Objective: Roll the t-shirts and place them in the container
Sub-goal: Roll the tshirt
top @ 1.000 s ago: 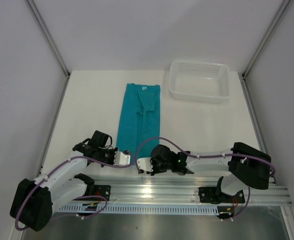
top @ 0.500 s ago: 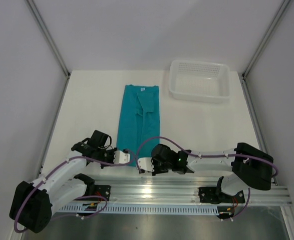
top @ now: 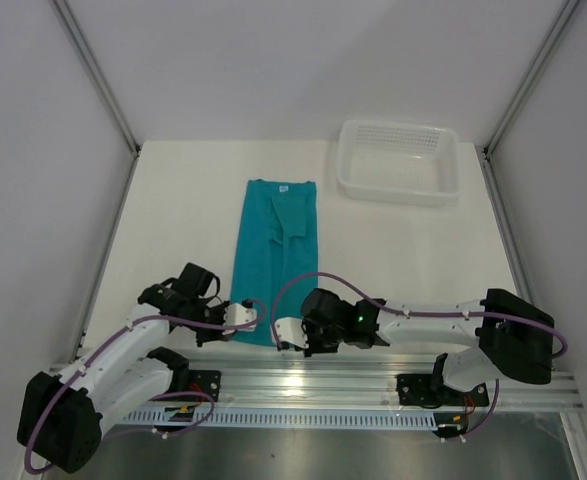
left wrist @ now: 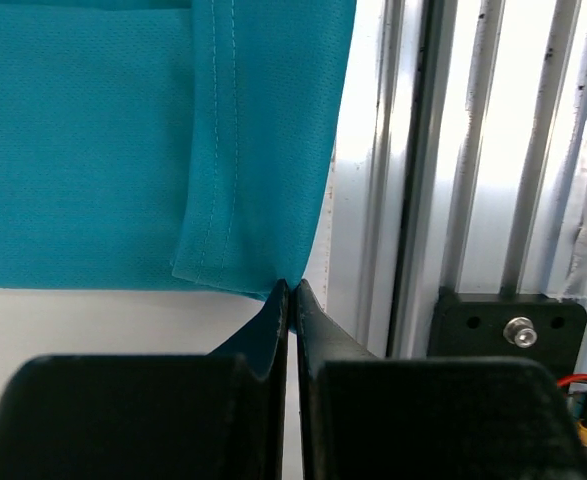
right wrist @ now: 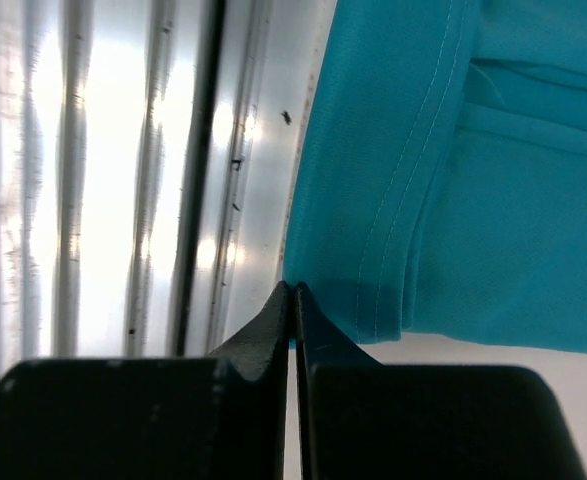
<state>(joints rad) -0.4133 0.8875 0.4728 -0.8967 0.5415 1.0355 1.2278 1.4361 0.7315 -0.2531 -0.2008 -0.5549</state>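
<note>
the teal t-shirt (top: 273, 255) lies flat, folded into a narrow strip beside the white basket (top: 398, 192). its long axis runs from level with the basket's near wall away toward the arm bases, and the white neck label (top: 284, 186) is at the end closest to the basket. at the hem end farthest from the basket, the left gripper (left wrist: 291, 290) and the right gripper (right wrist: 293, 290) each pinch one hem corner, jaws pressed together.

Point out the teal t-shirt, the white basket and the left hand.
teal t-shirt (top: 273, 260), top external view, middle of the folded fabric.
white basket (top: 397, 190), top external view, its near wall.
left hand (left wrist: 291, 291), left wrist view, between its fingertips, shut on the shirt's hem corner.
</note>
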